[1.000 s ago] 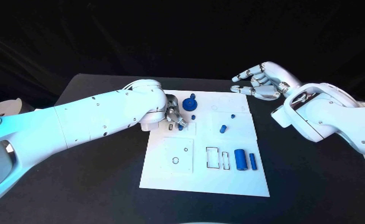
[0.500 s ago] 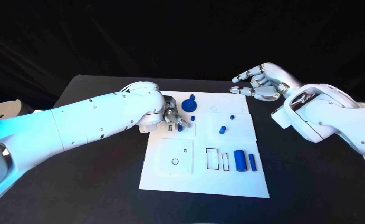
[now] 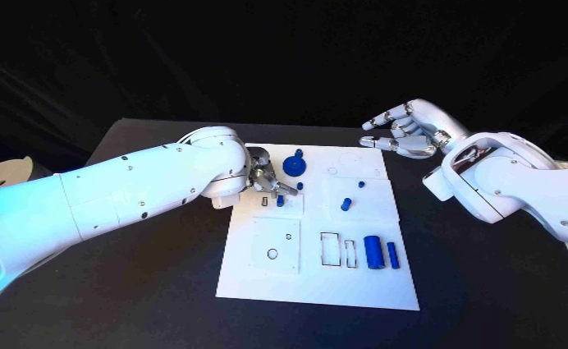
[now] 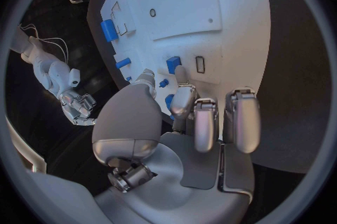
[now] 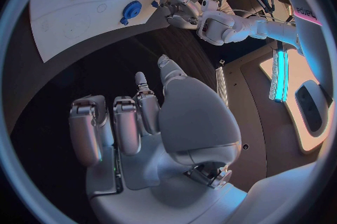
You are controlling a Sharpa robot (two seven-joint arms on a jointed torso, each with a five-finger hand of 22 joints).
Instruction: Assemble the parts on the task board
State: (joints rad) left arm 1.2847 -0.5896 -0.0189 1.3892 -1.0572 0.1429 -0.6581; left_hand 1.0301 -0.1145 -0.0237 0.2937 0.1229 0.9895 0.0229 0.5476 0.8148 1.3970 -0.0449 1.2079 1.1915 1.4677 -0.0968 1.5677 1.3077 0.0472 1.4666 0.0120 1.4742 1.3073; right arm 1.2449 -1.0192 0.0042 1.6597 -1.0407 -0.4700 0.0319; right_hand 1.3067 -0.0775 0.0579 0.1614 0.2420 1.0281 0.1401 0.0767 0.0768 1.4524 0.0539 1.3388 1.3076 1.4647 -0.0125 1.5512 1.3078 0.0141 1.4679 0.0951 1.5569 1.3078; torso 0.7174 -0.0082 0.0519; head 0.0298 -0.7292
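since a second ago our left arm has drawn back slightly toward the task board's left edge. our left hand hovers low there, fingers curled over a small blue part; we cannot tell whether it pinches it. our right hand hangs off the far right corner, fingers bent, holding nothing. a hasty lift could knock the blue gear just beside. open black table lies left of the board.
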